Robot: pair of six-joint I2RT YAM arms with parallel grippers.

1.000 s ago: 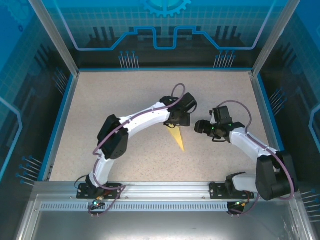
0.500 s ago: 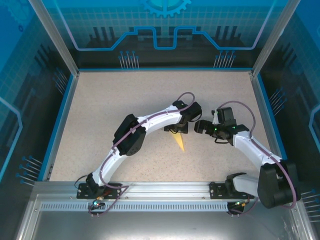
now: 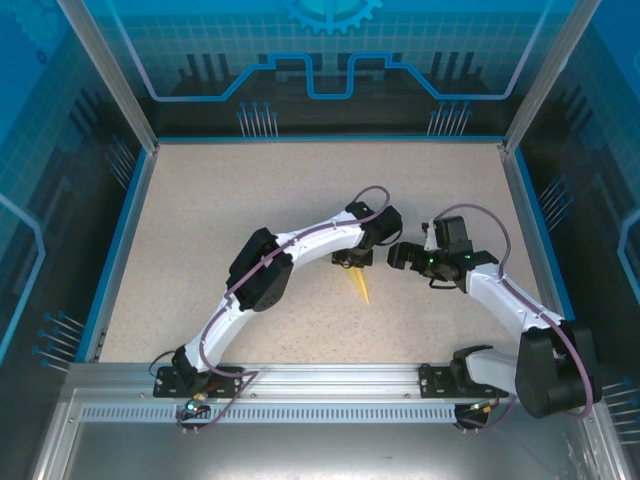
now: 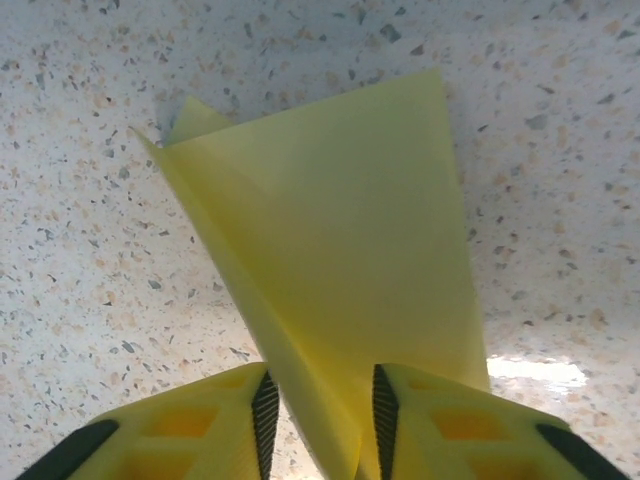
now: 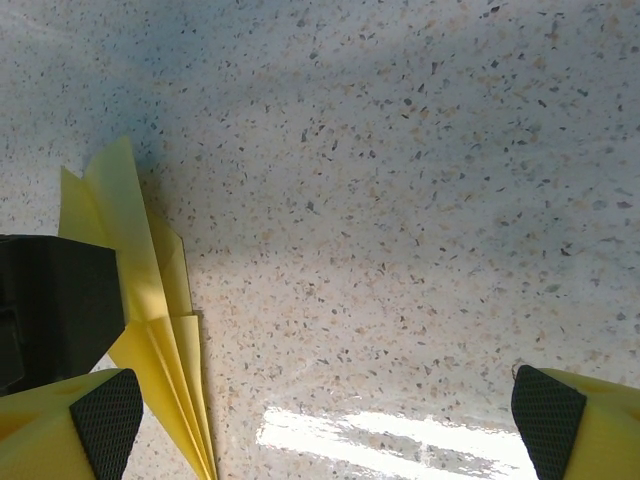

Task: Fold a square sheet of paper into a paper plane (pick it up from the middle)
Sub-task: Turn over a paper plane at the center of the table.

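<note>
The paper plane (image 3: 358,285) is a pale-yellow dart lying on the speckled table, tip toward the near edge. My left gripper (image 3: 352,262) is low over its wide end. In the left wrist view the plane (image 4: 340,240) runs up between the yellow fingers, and my left gripper (image 4: 321,420) straddles its centre ridge. The jaws are narrow, the right pad against the paper, a sliver of table showing beside the left pad. My right gripper (image 3: 400,255) hovers just right of the plane, wide open and empty. In the right wrist view the plane (image 5: 150,330) lies left of my right gripper (image 5: 327,415).
The speckled table (image 3: 220,220) is ringed by a blue rim and clear walls (image 3: 130,200). The left gripper's black body (image 5: 50,300) sits close to the right gripper's left finger. A bright glare streak (image 5: 380,435) lies on the table between the right fingers.
The left arm reached down onto the plane's wide end, and its jaws narrowed around the ridge. The right gripper opened wider.
</note>
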